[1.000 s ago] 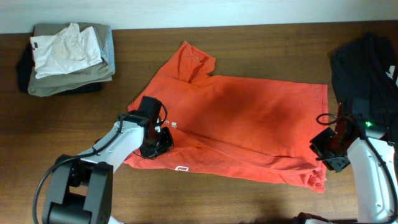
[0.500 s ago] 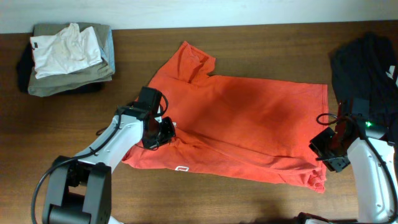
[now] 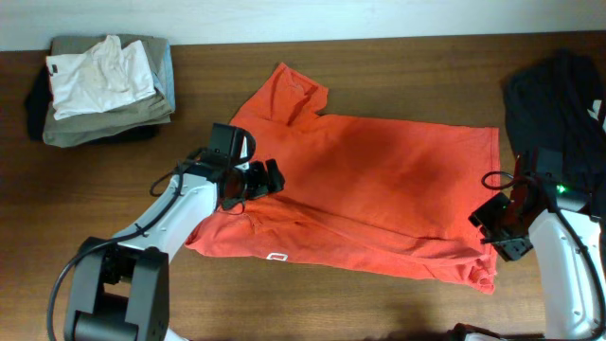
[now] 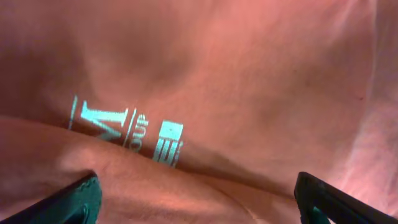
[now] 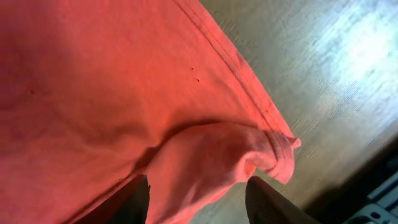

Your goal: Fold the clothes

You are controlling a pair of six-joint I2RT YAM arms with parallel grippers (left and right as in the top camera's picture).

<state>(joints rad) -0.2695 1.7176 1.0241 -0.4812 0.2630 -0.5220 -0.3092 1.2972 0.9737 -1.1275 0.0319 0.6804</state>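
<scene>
The red-orange T-shirt (image 3: 379, 180) lies spread across the middle of the table, its near edge folded over. My left gripper (image 3: 270, 180) hovers over the shirt's left part, near the collar side, and is open. In the left wrist view both fingertips (image 4: 74, 199) stand far apart above a soft ridge of cloth, with the white lettering (image 4: 124, 127) just beyond, and nothing is pinched. My right gripper (image 3: 488, 223) is at the shirt's right edge. In the right wrist view a bunched corner of the hem (image 5: 249, 155) lies loose below its parted fingers (image 5: 264, 199).
A stack of khaki-grey folded garments (image 3: 114, 114) with a white top (image 3: 99, 71) on it sits at the back left. A dark garment (image 3: 559, 95) is heaped at the back right, close behind the right arm. Bare wooden table (image 3: 426, 66) surrounds the shirt.
My left gripper has let go of the cloth, opened wide and moved away from the front edge. The right gripper's jaws have widened above the cloth; that arm stayed put.
</scene>
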